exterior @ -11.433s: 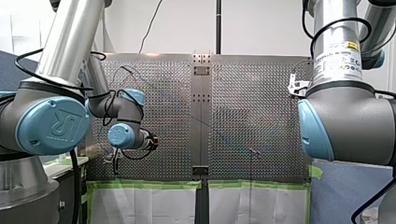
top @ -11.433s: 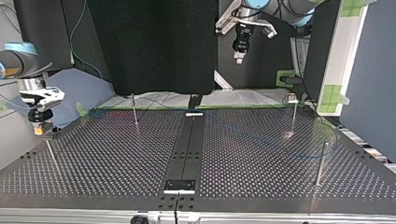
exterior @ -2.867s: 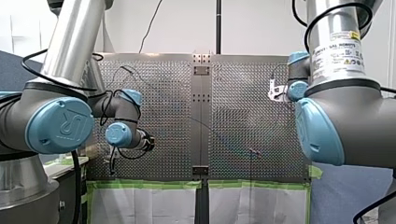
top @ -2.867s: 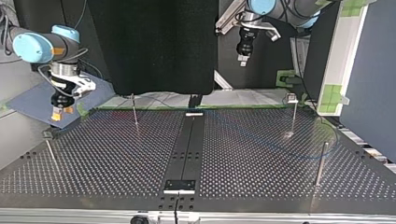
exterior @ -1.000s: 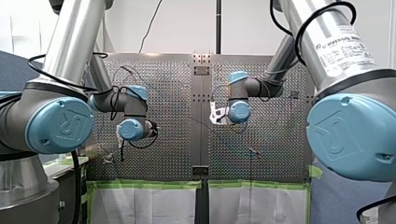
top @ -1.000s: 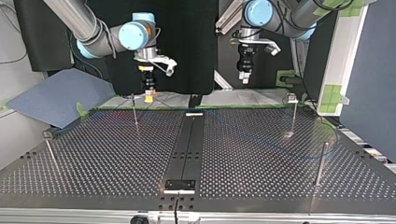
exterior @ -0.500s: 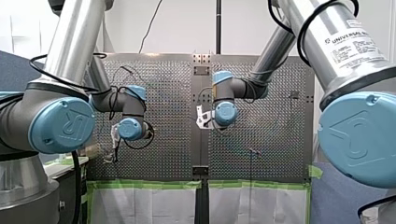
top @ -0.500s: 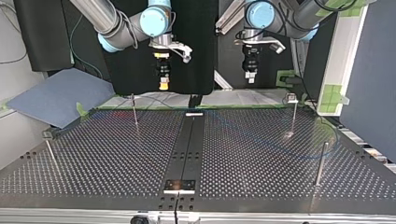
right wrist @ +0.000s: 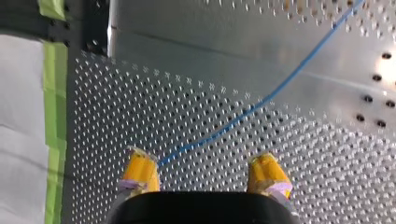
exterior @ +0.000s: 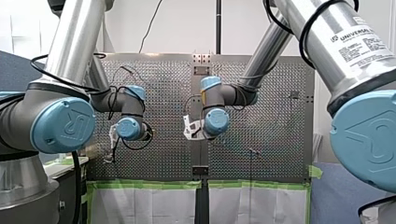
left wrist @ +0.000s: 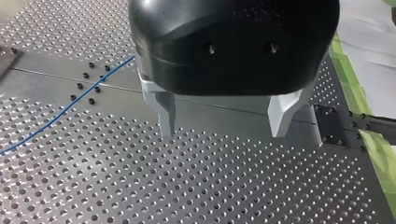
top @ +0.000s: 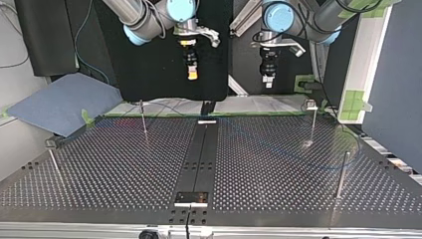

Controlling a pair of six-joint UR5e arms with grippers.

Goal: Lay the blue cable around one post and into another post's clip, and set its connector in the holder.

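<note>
The thin blue cable (right wrist: 261,100) lies loose on the perforated table (top: 124,164), also seen in the left wrist view as the blue cable (left wrist: 70,105). My right gripper (right wrist: 203,175) hovers above it, open; the cable passes below the gap between its yellow pads (right wrist: 140,171), untouched. In the top view my right gripper (top: 191,73) hangs high near the middle at the table's far edge. My left gripper (left wrist: 224,126) is open and empty over the central plate (left wrist: 219,109), with the cable off to one side. My left gripper (top: 268,80) hangs high beside the right one.
Thin posts stand on the table: one (top: 143,119) at the far left, one with a clip on top (top: 312,122) at the far right, one (top: 341,174) at the near right and one (top: 53,165) at the near left. Green tape (right wrist: 53,107) lines the table's edge.
My right arm has swung from the top view's left toward the middle and now hangs over the cable. My left arm has shifted only slightly. Both grippers stayed open.
</note>
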